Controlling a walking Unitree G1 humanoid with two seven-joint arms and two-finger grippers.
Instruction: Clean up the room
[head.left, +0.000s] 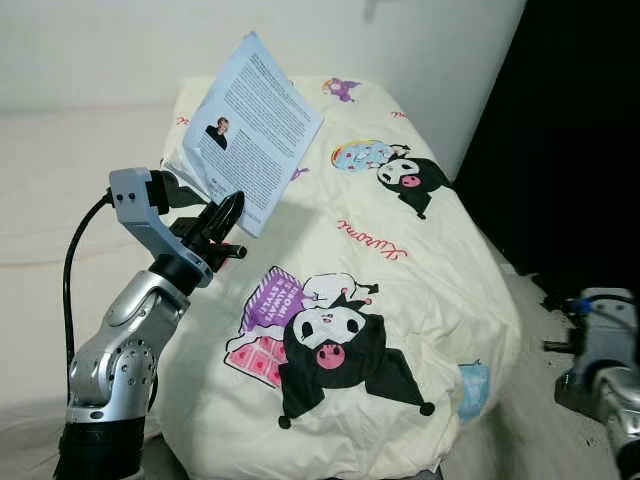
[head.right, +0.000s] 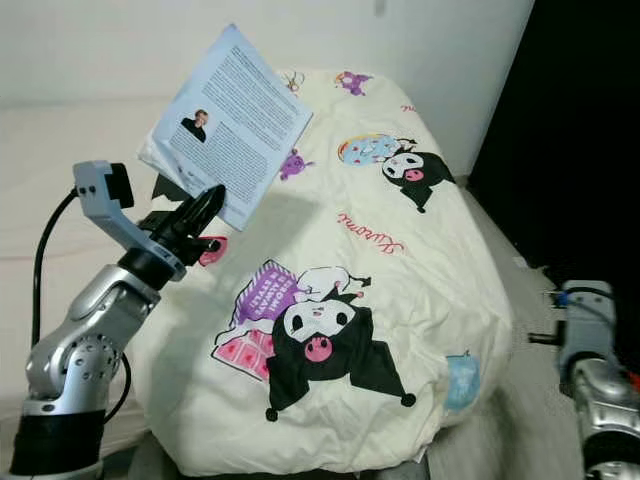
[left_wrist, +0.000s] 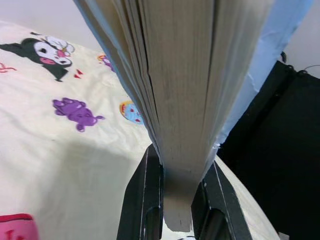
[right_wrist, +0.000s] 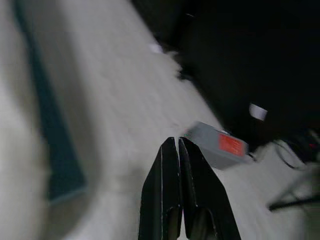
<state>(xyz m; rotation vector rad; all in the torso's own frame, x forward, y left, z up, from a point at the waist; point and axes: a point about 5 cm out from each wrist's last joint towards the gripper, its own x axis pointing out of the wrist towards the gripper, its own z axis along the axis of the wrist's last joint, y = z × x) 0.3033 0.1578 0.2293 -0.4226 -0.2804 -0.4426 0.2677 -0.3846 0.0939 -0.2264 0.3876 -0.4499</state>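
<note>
A light-blue paperback book (head.left: 248, 130) with printed text and a small portrait on its back cover is held up in the air over the bed. My left gripper (head.left: 226, 212) is shut on its lower corner; the left wrist view shows the book's page edges (left_wrist: 180, 100) clamped between the two black fingers (left_wrist: 145, 200). Below lies a cream duvet (head.left: 400, 270) printed with black-and-pink cartoon characters. My right arm (head.left: 605, 370) hangs low at the right, and its gripper (right_wrist: 179, 150) is shut on nothing above pale carpet.
A white wall (head.left: 100, 50) stands behind the bed and a black panel stands to the right. On the floor, the right wrist view shows a grey box with a red label (right_wrist: 217, 147), cables and a dark teal strip (right_wrist: 55, 145).
</note>
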